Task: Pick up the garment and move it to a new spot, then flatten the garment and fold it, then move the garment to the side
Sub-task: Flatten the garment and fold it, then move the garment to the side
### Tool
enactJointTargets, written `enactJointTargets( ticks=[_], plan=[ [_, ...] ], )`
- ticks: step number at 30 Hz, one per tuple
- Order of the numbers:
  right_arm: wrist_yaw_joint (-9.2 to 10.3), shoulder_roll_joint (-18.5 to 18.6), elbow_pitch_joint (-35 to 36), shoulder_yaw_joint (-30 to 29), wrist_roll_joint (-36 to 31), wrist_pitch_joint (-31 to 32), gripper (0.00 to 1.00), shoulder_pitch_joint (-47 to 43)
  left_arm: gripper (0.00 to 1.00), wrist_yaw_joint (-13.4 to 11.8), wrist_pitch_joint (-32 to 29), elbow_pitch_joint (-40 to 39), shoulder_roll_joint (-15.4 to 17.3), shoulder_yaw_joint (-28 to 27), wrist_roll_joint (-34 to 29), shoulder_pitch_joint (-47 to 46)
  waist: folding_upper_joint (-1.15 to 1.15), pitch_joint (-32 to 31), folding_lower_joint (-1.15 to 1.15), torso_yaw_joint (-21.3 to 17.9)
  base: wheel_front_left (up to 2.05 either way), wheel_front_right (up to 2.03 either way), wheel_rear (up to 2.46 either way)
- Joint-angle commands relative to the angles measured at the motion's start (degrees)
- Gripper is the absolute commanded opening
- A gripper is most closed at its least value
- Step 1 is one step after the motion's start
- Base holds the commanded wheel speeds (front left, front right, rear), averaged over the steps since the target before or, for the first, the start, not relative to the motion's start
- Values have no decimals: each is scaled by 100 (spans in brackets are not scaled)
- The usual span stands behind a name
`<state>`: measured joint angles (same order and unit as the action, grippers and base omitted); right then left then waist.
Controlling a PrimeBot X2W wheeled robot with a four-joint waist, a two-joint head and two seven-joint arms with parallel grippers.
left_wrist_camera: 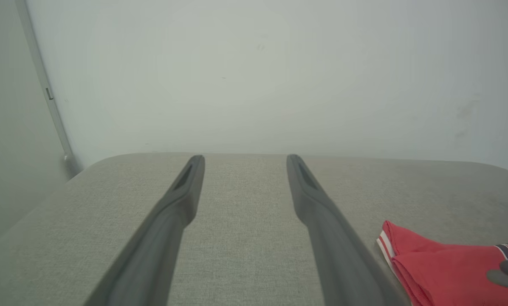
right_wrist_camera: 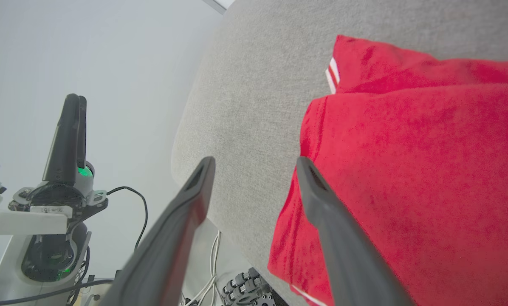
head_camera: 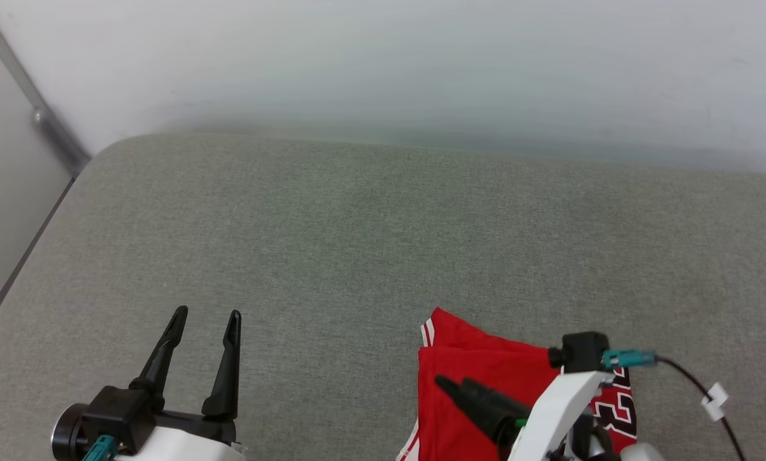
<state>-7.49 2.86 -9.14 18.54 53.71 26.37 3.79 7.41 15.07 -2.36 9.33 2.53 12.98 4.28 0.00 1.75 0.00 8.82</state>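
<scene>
Garment [head_camera: 485,365] lies on the grey padded surface [head_camera: 357,224], at its near right edge. It is a compact red packet with one layer lapped over another, a striped trim corner poking toward the far side and the black-and-white lettering on its right flank. In the right wrist view its near corner [right_wrist_camera: 279,263] sits at the surface's front edge, perhaps a little over it; hard to say. Right gripper [right_wrist_camera: 255,163] is above the surface's near right edge. Its fingers are spread with nothing between them, one over bare grey fabric and the other over the red cloth. Whether that finger touches the cloth cannot be told. Left gripper [head_camera: 207,314] hangs over the near left part of the surface, fingers likewise apart and empty, with only grey fabric beneath. The middle and far reaches of the surface carry nothing. Judgement: the fold looks done and the packet is parked to one side, so this reads as the tail of the last step, with the cloth let go at its resting place. The next move probably calls for lifting the right arm up and away from the surface's near edge, fingers kept wide so neither tip snags the top layer and opens the fold. If the corner does overhang, a nudge toward the far side would be prudent. The left arm has no evident job.
</scene>
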Motion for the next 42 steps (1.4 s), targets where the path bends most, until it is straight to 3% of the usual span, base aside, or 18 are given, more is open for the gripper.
enactJointTargets(
  ticks=[1, 4, 7, 12, 17, 23, 27, 42],
  plan=[
    [0, 0, 73, -150, -222, -43, 100, 176, 100, 9, 12, -23, -10, -3, -28, -29, 0, 6, 0, -45, 0, 0, 0],
    [0, 0, 161, -340, -575, -50, 100, 276, 100, 9, 12, -34, -20, 15, -45, -47, 0, 9, 0, -95, 0, 0, 0],
    [0, 29, 397, -640, -1587, -47, 100, 444, 100, 9, 12, -43, -49, 24, -72, -72, 0, 23, 0, -177, 0, 0, 0],
    [1, 740, 659, -1024, -3607, -567, 100, 644, 100, 9, 12, -59, -109, 96, -84, -144, 0, 57, 0, -318, 0, 0, 0],
    [2, 1357, 652, -1413, -4537, -1452, 100, 689, 100, 9, 12, -58, -157, 178, -24, -246, 0, 90, 0, -419, 0, 0, 0],
    [2, 1326, 861, -2092, -4695, -2300, 100, 369, 100, 9, 12, -90, -161, 259, 19, -295, 0, 123, 0, -537, 0, 0, 0],
    [1, 1089, 1238, -2468, -4572, -2716, 100, 26, 100, 9, 12, -157, -150, 319, 80, -276, 0, 153, 0, -598, 0, 0, 0],
    [1, 348, 2025, -2539, -4580, -3206, 100, -938, 100, 9, 12, -225, -137, 261, -23, -32, 0, 155, 0, -613, 0, 0, 0]
  ],
)
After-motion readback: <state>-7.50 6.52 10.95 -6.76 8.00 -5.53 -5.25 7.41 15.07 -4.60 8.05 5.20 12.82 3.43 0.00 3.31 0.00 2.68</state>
